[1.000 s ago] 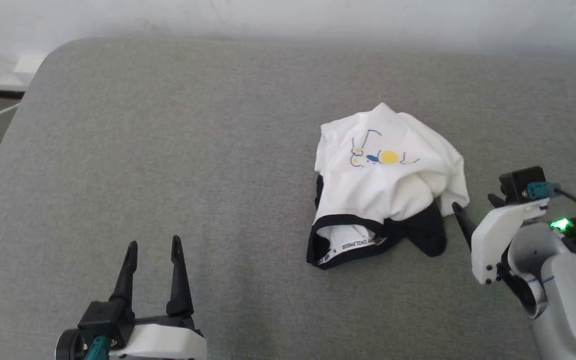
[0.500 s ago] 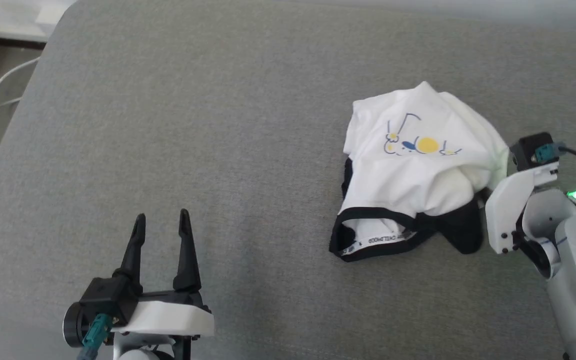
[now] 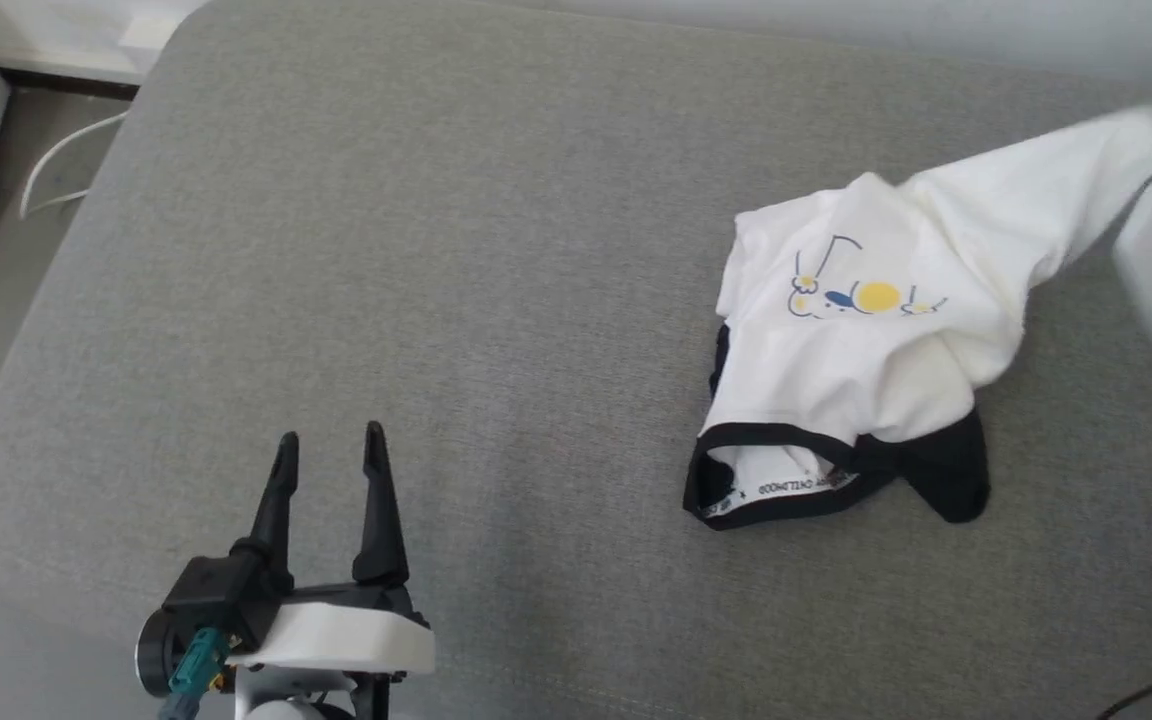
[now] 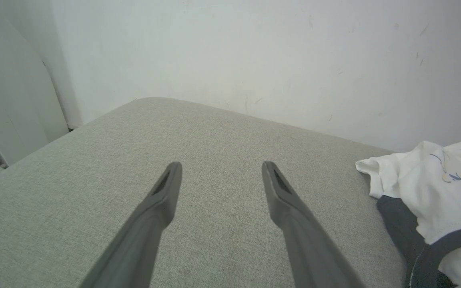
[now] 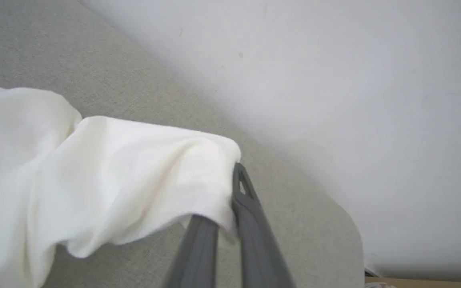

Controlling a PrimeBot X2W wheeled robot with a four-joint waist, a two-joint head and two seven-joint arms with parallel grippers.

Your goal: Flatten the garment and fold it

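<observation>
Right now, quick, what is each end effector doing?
Left end effector: open, holding nothing.
Right end effector: shut on a white edge of the garment.

The only writing I can find is on the garment (image 3: 866, 370). From my head camera I see a single line of small dark capitals printed on the white tape (image 3: 784, 487) inside its black-edged neck opening. The line follows the curve of the tape and slants slightly up to the right. One word looks like "CHILDHOOD"; the letters before it are too small for me to read with any certainty. The chest print (image 3: 861, 297) is a drawing, a yellow disc with thin blue lines, and I can read no letters in it.
</observation>
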